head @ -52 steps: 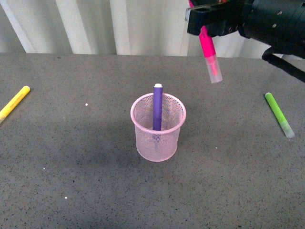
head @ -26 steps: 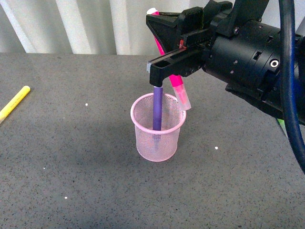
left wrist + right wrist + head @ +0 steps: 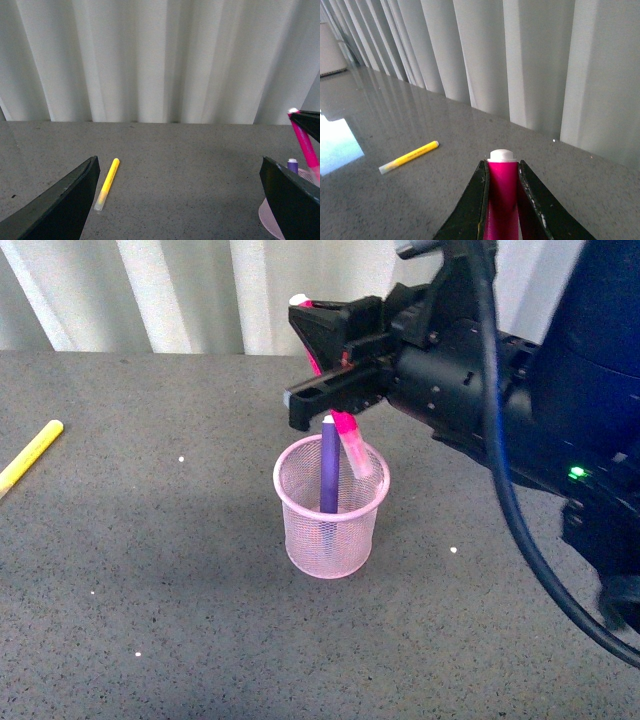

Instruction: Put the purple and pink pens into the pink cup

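Observation:
The pink cup (image 3: 332,525) stands mid-table with the purple pen (image 3: 329,465) upright inside it. My right gripper (image 3: 312,358) hovers just above the cup, shut on the pink pen (image 3: 348,428). The pen hangs tilted, its clear cap end dipping inside the cup's rim beside the purple pen. In the right wrist view the pink pen (image 3: 502,192) is clamped between both fingers of the right gripper (image 3: 502,168). My left gripper (image 3: 175,200) is open and holds nothing; its view shows the pink pen (image 3: 305,145), the purple pen's tip (image 3: 292,164) and the cup's edge (image 3: 267,220) at one side.
A yellow pen (image 3: 28,457) lies at the table's left edge, also seen as the yellow pen (image 3: 107,182) and the yellow pen (image 3: 409,156). The right arm's black body (image 3: 500,410) fills the right of the front view. White curtains hang behind the table.
My right gripper has come leftward and down with the pink pen, from high at the right to over the cup. The pen's cap end now sits inside the rim.

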Tool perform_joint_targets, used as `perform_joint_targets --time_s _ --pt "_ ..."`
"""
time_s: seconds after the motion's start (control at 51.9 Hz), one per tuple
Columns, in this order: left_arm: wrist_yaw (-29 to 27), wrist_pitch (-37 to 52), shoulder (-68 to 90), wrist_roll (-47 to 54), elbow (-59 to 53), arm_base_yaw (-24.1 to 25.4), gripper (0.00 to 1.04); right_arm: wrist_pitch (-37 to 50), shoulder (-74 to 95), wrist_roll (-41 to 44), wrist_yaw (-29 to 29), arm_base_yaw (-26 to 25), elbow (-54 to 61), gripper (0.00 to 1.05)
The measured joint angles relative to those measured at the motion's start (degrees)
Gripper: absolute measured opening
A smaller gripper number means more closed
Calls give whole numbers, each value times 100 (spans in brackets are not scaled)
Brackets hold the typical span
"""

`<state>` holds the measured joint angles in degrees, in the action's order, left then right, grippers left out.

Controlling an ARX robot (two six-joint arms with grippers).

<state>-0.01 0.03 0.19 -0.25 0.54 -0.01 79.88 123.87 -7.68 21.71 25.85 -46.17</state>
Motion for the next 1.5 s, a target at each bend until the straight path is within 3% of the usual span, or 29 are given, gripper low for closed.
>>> perform_joint_targets --time_s 0.212,0.693,0.905,1.04,1.194,1.271,1.348,1.502 --pt "-7 0 0 0 0 0 98 -85 286 -188 -2 90 -619 11" --pt "-2 0 -4 0 0 0 98 -7 284 -282 59 131 -313 12" --pt "-2 0 -4 0 0 0 98 -4 284 -284 98 85 -173 44" --pt "-2 0 -4 0 0 0 98 -4 284 -284 103 57 -109 76" --pt "-2 0 -4 0 0 0 98 -4 284 -289 111 37 -74 101" --pt "-2 0 -4 0 0 0 98 -4 282 -284 111 17 -42 96" --pt "-2 0 -4 0 0 0 98 -4 247 -286 105 -9 -2 99" --pt "-7 0 -4 0 0 0 98 -321 -651 -179 -142 -457 131 98"
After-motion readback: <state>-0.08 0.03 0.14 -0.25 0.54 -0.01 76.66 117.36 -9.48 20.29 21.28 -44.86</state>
